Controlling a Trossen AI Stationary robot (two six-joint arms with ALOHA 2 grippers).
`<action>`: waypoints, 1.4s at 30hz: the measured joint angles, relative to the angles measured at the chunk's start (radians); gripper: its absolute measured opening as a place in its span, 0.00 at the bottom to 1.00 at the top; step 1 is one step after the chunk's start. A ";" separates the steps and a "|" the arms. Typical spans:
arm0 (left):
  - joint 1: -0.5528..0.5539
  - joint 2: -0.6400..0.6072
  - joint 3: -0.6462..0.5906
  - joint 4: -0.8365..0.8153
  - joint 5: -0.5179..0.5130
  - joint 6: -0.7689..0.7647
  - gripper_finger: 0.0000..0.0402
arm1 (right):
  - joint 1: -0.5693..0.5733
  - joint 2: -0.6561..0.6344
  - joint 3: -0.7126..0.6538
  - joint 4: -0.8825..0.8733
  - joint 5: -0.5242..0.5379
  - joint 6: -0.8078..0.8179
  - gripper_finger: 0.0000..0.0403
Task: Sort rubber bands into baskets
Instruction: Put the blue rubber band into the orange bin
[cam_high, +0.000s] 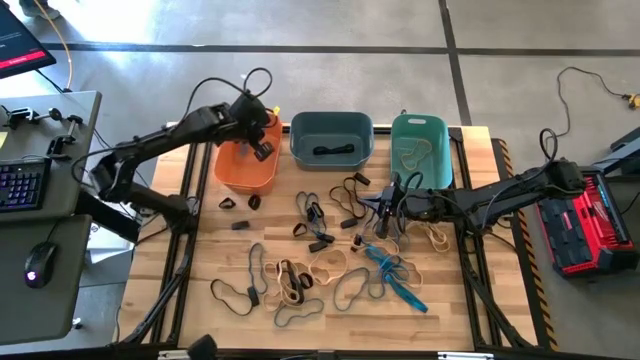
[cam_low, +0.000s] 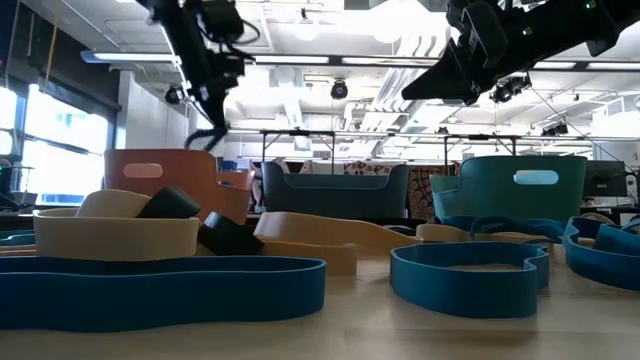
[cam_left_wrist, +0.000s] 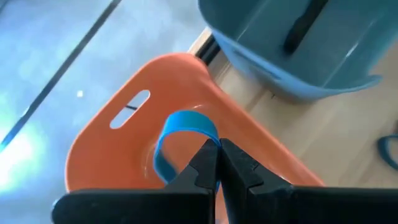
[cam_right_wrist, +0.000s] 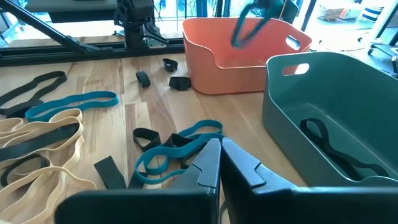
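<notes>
Seen from above, a pale butcher-block table (cam_high: 200, 270) of glued wooden strips fills the middle of the frame, with three smooth, rounded-rectangle plastic tubs lined along its upper edge: an orange basket (cam_high: 245, 170) at upper left of centre, a slate blue-grey basket (cam_high: 331, 138) at top centre with a dark band lying in it, and a teal basket (cam_high: 420, 150) to its right holding pale loops. The left gripper (cam_high: 262, 148) hangs over the orange basket, its dark fingers (cam_left_wrist: 208, 163) pinched together on a thin, glossy blue band (cam_left_wrist: 180, 134) that curls up as a flat ribbon loop above the tub's interior, near its slotted handle. The right gripper (cam_high: 385, 210) sits lower, right of centre, over the scattered rubber bands (cam_high: 320, 265); its jaws are clenched together with nothing seen between them, and in the right wrist view a crumpled blue loop (cam_right_wrist: 177, 146) lies on the wood just beyond the fingertips. The loose bands spread across the lower middle of the table: flat floppy loops in tan, black and blue, some overlapping, with a few short black ones (cam_high: 238, 205) apart at the left, below the orange basket.
</notes>
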 joint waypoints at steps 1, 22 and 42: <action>0.007 0.018 0.000 -0.002 0.000 0.000 0.00 | 0.000 0.000 0.000 -0.001 0.000 0.000 0.00; -0.050 0.122 -0.006 -0.251 0.107 -0.072 0.00 | 0.000 0.000 0.000 -0.033 0.000 0.008 0.00; 0.071 0.123 -0.124 0.010 0.150 0.030 0.12 | 0.000 0.001 0.000 -0.037 0.000 0.008 0.00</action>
